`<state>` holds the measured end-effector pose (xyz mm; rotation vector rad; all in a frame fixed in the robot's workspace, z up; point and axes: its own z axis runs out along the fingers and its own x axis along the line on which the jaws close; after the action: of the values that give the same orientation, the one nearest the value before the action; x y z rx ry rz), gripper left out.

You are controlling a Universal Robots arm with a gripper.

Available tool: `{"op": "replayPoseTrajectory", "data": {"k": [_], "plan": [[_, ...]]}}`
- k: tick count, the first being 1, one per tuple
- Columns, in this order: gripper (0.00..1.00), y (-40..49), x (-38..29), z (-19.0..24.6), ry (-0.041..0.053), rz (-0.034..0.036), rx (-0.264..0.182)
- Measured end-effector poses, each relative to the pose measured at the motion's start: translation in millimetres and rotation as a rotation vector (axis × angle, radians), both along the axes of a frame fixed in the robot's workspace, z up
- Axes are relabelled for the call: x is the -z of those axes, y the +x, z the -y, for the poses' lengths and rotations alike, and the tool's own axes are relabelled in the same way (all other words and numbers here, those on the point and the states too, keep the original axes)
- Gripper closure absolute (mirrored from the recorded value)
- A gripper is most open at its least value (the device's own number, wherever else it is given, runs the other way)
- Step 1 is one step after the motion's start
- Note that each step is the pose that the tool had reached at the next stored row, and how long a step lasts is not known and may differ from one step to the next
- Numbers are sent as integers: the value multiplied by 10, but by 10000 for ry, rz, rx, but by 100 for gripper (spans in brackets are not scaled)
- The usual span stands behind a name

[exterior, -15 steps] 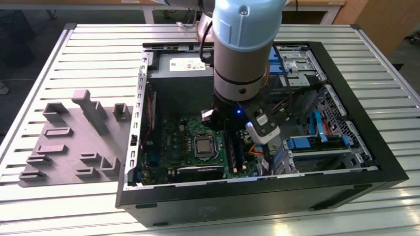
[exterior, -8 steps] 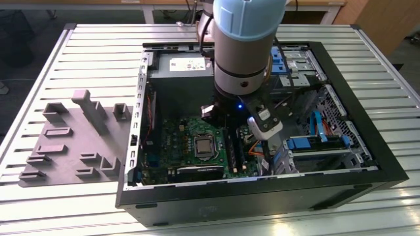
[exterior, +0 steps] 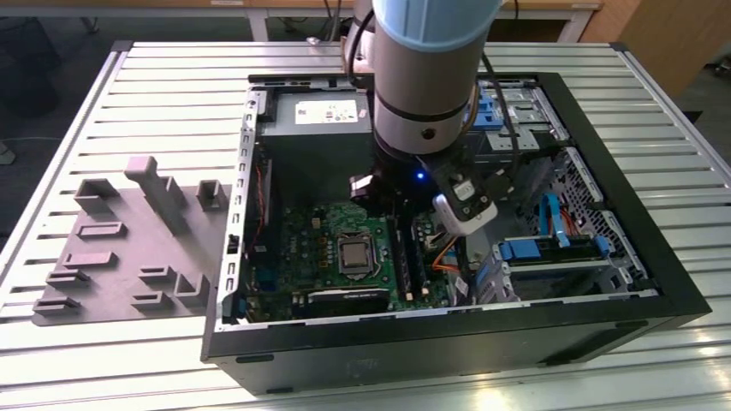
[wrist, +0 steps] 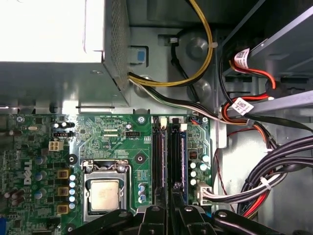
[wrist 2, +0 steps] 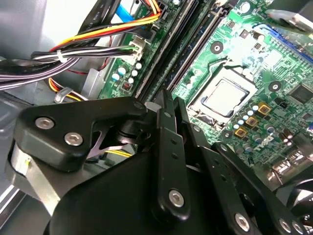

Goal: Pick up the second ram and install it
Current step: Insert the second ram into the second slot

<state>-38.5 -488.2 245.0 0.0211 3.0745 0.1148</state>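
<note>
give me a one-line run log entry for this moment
arm: inside open pc case | gripper: over motherboard ram slots beside cpu | second ram: cannot tell if held | grey tray: on table

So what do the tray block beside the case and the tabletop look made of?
The tray block looks like matte grey moulded plastic: dull, no glare, boxy raised shapes. The tabletop seems to be bare metal, likely aluminium: pale ribbed slats with a soft sheen.

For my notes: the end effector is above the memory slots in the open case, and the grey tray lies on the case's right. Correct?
One error: the exterior view shows the grey tray at the view's left of the case. The end effector is above the memory slots.
</note>
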Motion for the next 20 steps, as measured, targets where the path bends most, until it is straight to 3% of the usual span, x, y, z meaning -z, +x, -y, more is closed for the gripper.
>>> {"op": "replayPoseTrajectory", "data": {"k": [3,15,20], "plan": [[81,0,-29,0,2,5,1],[81,0,-29,0,1,10,0],[89,0,-29,0,1,12,1]]}}
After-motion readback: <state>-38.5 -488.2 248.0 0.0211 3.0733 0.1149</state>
